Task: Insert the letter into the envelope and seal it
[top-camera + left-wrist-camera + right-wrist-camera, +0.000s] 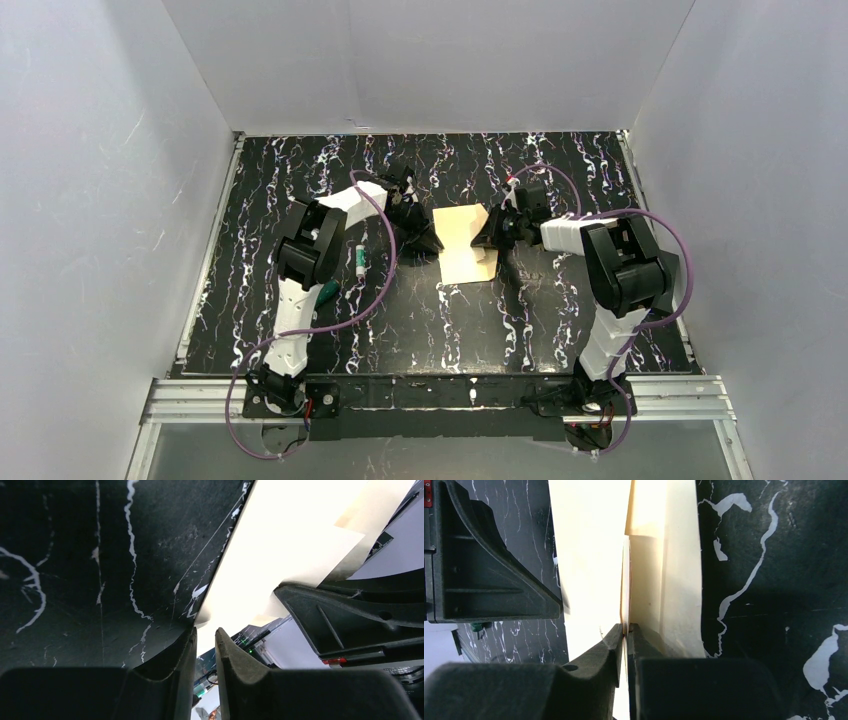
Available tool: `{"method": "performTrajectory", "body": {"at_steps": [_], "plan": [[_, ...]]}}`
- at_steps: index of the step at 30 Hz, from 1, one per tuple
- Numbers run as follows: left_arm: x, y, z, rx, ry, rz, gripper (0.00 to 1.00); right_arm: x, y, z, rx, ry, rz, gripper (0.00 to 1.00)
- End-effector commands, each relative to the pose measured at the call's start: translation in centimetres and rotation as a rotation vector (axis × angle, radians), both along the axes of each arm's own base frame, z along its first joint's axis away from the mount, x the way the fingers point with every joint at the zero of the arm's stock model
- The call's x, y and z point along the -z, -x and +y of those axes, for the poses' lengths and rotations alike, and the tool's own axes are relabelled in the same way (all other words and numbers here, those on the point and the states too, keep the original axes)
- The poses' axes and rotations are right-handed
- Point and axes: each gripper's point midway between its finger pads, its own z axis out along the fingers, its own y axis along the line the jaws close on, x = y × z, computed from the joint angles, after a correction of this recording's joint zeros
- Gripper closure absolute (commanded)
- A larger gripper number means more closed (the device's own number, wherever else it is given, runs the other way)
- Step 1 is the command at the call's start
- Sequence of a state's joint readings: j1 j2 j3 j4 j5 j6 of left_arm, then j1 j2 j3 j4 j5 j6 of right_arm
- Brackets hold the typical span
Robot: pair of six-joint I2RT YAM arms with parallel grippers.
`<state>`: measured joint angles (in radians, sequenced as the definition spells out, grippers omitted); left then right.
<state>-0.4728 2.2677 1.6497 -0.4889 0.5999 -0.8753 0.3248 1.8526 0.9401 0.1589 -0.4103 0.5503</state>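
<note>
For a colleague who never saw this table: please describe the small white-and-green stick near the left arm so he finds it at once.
Start at the black, white-veined table, then find the left arm's black elbow. Just right of it lies the stick. It is short and white with green toward one end, unlike the all-green thing closer to the arm.

Black counter point(430, 320), white marble veining all over, some strands faintly violet. The envelope point(270, 545) is plain cream, glaring to white under the light. The letter point(372, 510) is flat tan, unmarked. Left arm point(300, 300) and right arm point(610, 330) have white shells and black joints. Left gripper point(205, 632) and right gripper point(625, 626) are matte black. Cables point(370, 300) purple. Walls point(100, 200) pale grey. Small green item point(328, 291) towards the counter's left edge.
</note>
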Motion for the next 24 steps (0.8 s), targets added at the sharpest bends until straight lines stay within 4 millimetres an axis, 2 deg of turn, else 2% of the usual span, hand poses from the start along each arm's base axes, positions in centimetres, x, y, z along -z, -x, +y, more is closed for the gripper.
{"method": "performTrajectory", "body": {"at_steps": [1,4,7,14,17,21,24], "plan": [[1.9,1.1,0.3,-0.002,-0.047,0.031,0.8,-1.8,-1.0,0.0,0.043,0.034,-0.017,0.78],[2.1,1.2,0.7,-0.001,-0.061,0.025,0.8,-3.2,-1.5,-0.7,0.07,0.068,-0.036,0.68],[2.4,1.2,0.8,-0.003,-0.067,0.029,0.8,-3.5,-1.5,-1.3,0.082,0.095,-0.022,0.59],[2.5,0.8,0.9,-0.005,-0.065,0.028,0.78,-4.6,-1.8,-1.8,0.111,0.121,-0.027,0.56],[2.0,0.3,0.6,-0.002,-0.046,0.015,0.77,-4.9,-1.9,-2.0,0.116,0.141,-0.017,0.53],[0.9,-0.5,0.1,0.001,-0.005,-0.02,0.73,-5.1,-1.7,-2.6,0.108,0.189,0.009,0.42],[-0.5,-1.2,-0.8,0.002,0.066,-0.06,0.73,-5.0,-0.9,-2.2,0.051,0.195,0.053,0.36]]}}
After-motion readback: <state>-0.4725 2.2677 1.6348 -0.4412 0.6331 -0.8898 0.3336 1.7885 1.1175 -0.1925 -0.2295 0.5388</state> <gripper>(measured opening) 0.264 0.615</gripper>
